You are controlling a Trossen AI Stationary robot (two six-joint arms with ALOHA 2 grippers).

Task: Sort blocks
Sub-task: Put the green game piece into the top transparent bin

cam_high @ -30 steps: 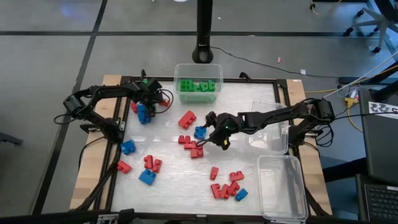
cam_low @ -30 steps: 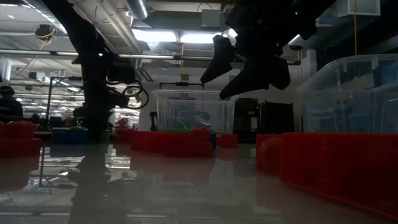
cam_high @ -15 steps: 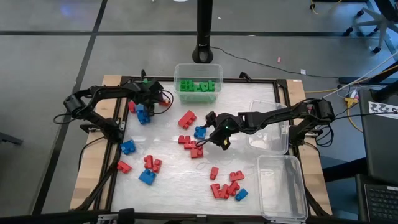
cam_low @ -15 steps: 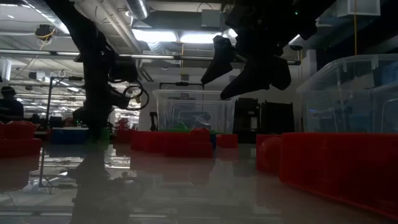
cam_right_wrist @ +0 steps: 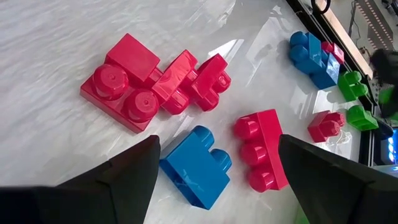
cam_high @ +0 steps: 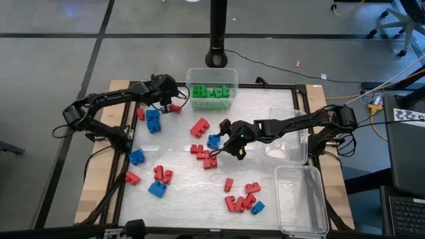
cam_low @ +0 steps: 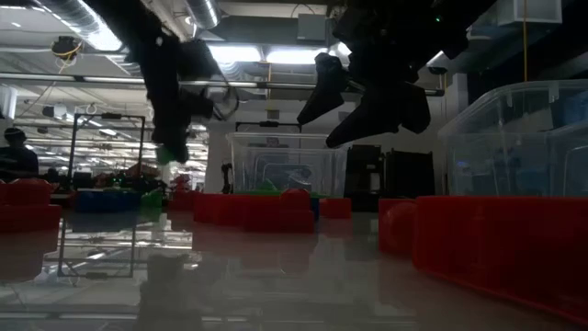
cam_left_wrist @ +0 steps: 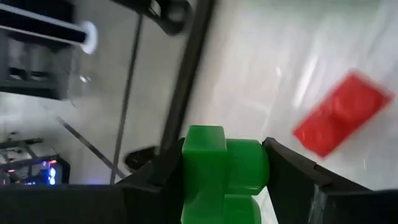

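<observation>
Overhead, the left gripper (cam_high: 167, 93) sits raised near the clear tub (cam_high: 211, 74) of green bricks.
Its wrist view shows a small green studded plastic brick (cam_left_wrist: 221, 180) clamped between the fingers (cam_left_wrist: 292, 177); from the right wrist view, the right gripper (cam_right_wrist: 214, 186) spreads wide above a blue brick (cam_right_wrist: 196, 165) among red ones.

Open lane: bare desk (cam_high: 265, 162) between central red blocks (cam_high: 204, 155) and empty tubs (cam_high: 302, 199);
Obstacles: scattered blocks at left (cam_high: 157, 180); green-filled tub (cam_high: 212, 87) at far edge
</observation>
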